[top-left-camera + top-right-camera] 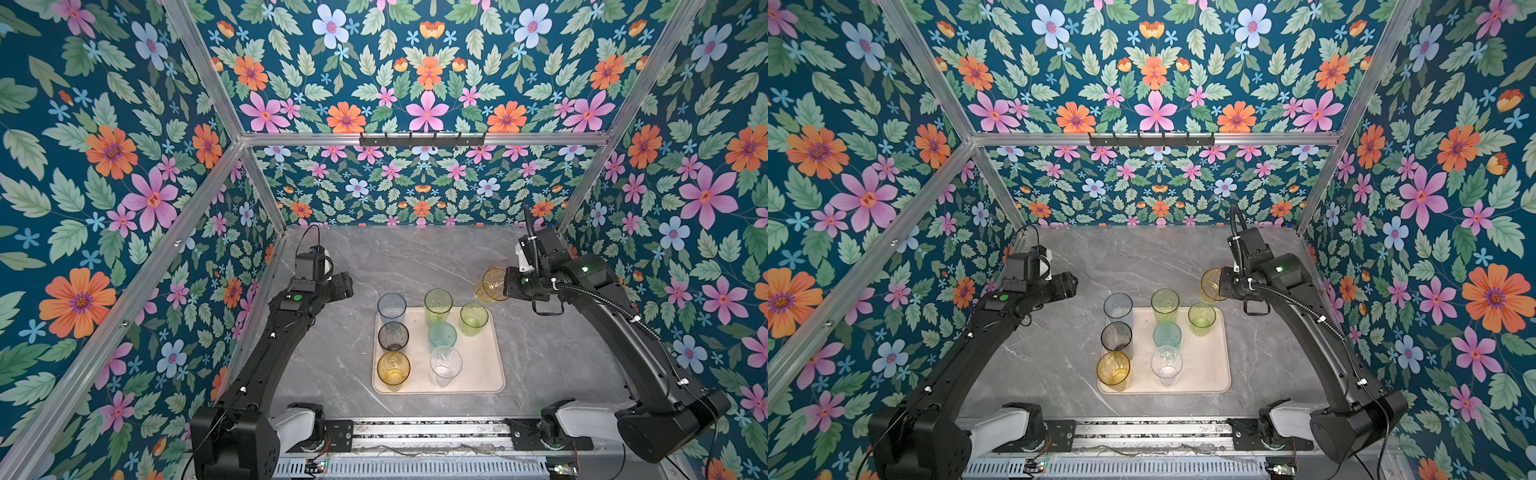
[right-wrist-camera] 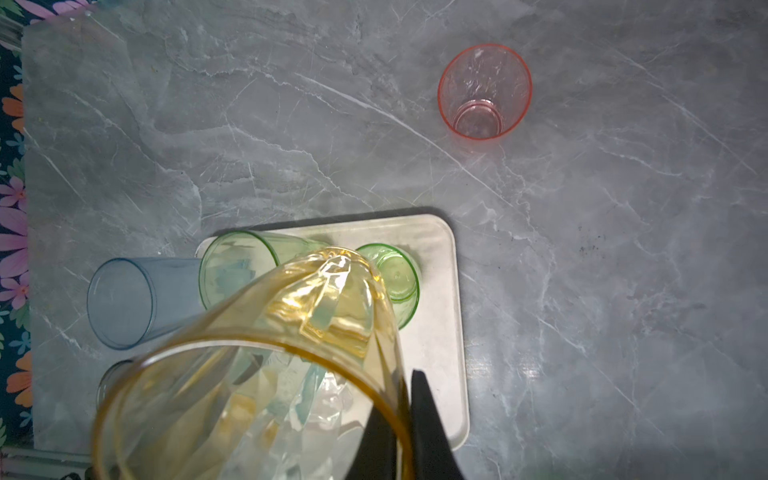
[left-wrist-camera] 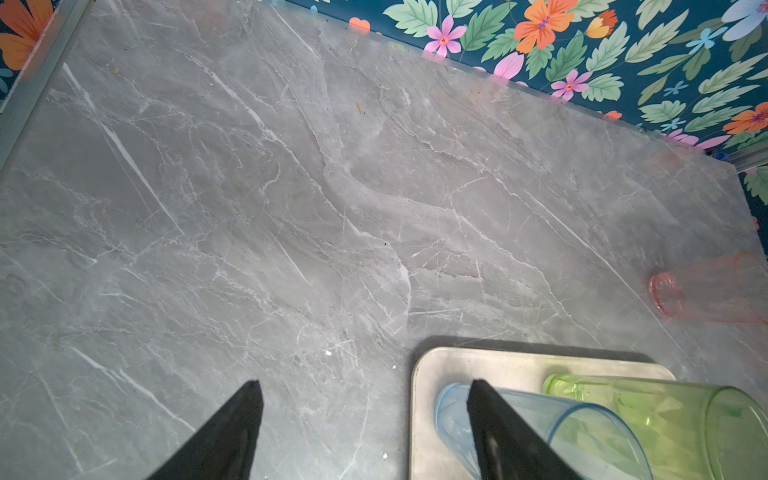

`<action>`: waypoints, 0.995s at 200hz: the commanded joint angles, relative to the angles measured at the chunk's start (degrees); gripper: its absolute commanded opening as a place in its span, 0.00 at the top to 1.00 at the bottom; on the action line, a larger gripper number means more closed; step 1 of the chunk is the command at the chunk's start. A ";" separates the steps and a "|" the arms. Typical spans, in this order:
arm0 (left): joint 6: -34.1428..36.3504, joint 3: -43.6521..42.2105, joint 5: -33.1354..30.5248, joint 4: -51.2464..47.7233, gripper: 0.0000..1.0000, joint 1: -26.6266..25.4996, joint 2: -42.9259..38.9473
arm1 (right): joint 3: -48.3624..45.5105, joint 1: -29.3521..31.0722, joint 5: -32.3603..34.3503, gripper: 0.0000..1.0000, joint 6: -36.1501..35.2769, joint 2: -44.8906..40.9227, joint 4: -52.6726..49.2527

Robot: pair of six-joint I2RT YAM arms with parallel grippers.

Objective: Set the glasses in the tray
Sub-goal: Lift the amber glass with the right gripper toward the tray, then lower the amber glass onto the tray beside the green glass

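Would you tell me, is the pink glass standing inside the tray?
No, the pink glass stands on the marble table, apart from the tray.

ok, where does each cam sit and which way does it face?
Top views: high at the front, looking down and back; table, tray, left arm and right arm show.
Left wrist: on the left arm, facing down at table, tray corner, blue glass; open jaws show.
Right wrist: on the right arm, looking down past the held amber glass; jaws shut on its rim.
Shared: both wrist views show pink glass and tray.
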 commanded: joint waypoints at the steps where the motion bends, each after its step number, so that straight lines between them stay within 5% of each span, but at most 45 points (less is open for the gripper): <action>1: -0.20 -0.18 -0.56 0.80 0.20 0.08 -0.30 | -0.78 0.50 -0.67 1.00 0.50 -1.53 -2.38; 199: -0.13 -0.10 -0.65 0.62 0.19 0.07 -0.31 | -21.95 11.04 -2.17 1.00 14.29 -13.65 0.72</action>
